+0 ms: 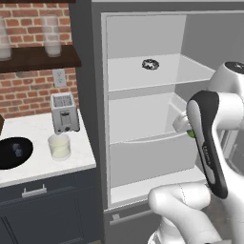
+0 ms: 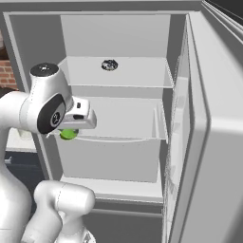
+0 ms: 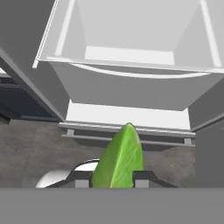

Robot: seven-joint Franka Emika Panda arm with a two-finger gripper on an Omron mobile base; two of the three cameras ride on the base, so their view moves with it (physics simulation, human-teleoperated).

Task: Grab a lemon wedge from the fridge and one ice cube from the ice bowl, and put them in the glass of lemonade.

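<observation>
End effector (image 3: 112,180) pinches the lemon wedge (image 3: 119,161); in the hand view we see the green wedge standing up between the two dark fingertips (image 3: 146,176), pointed end away from the hand. In the right base view a bit of green shows under the hand, in front of the fridge's middle bin.

Fridge (image 2: 116,76) stands open, door swung to the right. White inside, glass shelves; on the upper shelf lies a small dark round object (image 2: 109,64) we cannot identify. The hand hangs just outside the fridge opening, level with the drawer-like bin (image 3: 131,83).

To the left we note the worktop (image 1: 43,157), pale stone. On it, the glass of lemonade (image 1: 59,146) upright, just in front of a toaster (image 1: 64,113). The ice bowl (image 1: 13,152) sits left of the glass, near but apart; two ice cubes (image 1: 18,150) lie in it. Above, a dark shelf (image 1: 38,58) carries two taller clear glasses (image 1: 51,35).
</observation>
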